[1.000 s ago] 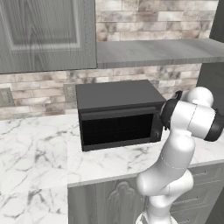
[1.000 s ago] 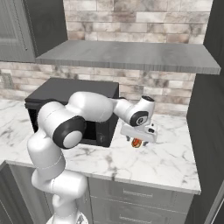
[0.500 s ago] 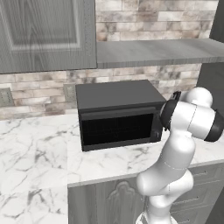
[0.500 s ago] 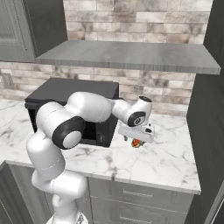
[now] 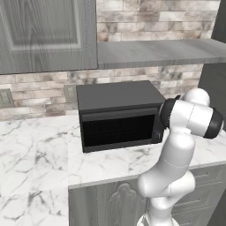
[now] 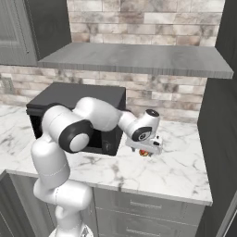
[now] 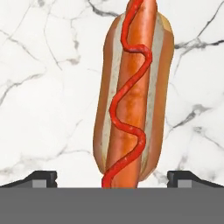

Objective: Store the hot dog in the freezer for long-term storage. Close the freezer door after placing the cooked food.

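I am looking down through the hand view at the hot dog [image 7: 133,94], which is lying on the white marble surface [image 7: 48,87] and running from the top edge of the frame down to the bottom centre. Its tan bun is cradling an orange sausage with a red squiggle of sauce along the top. The two dark tips of the pincer [image 7: 113,178] are sitting at the lower left and lower right of that frame, spread wide with the near end of the hot dog between them; I am not seeing either tip touching the bun.

In the right base view, the pincer [image 6: 147,149] is hanging low over the surface [image 6: 176,166] at centre frame, just right of the microwave [image 6: 69,99], and a small red-orange bit of the hot dog [image 6: 144,153] is peeking out under it. The arm is reaching in from the lower left across the microwave's front.

In the left base view, the arm is rising from the lower right and its upper joint is covering the microwave's [image 5: 117,112] right edge. A grey shelf [image 5: 154,50] is running across the brick wall above, and a cabinet door [image 5: 44,33] is filling the upper left.
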Motion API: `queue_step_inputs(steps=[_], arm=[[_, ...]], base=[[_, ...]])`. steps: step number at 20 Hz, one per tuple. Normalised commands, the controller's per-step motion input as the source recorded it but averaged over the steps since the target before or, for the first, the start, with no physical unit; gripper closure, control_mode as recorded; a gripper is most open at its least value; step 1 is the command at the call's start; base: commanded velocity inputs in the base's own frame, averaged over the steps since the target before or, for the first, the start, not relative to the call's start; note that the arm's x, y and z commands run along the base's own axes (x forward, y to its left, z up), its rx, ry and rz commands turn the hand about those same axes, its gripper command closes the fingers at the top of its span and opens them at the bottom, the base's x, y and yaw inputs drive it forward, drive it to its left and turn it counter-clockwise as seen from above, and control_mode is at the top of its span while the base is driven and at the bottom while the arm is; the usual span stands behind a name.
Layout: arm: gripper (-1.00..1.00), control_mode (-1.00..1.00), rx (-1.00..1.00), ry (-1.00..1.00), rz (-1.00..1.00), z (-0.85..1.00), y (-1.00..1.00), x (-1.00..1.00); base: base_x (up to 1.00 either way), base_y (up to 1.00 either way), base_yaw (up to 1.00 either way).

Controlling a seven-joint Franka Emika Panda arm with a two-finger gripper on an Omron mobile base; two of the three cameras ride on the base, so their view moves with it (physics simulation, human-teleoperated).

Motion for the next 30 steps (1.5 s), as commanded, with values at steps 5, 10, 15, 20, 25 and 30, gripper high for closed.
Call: queue_step_inputs(steps=[5,10,15,20,25,30], arm=[[-1.00,-1.00,0.00,-0.10,0.02,-0.16,-0.05,0.16],[-1.00,-1.00,0.00,-0.06,0.03,0.00,-0.15,0.16],[-1.00,-1.00,0.00,-0.03,0.01,-0.03,-0.06,0.10],[1.00,-1.00,0.00,0.00,0.00,0.00,0.00,0.00],[1.00,-1.00,0.00,0.00,0.00,0.00,0.00,-0.01],[1.00,-1.00,0.00,-0.01,0.00,0.05,0.00,-0.36]], base=[[0.00,0.00,0.00],[0.00,0.00,0.00],[0.00,0.00,0.00],[0.00,0.00,0.00],[0.00,0.00,0.00],[0.00,0.00,0.00]])
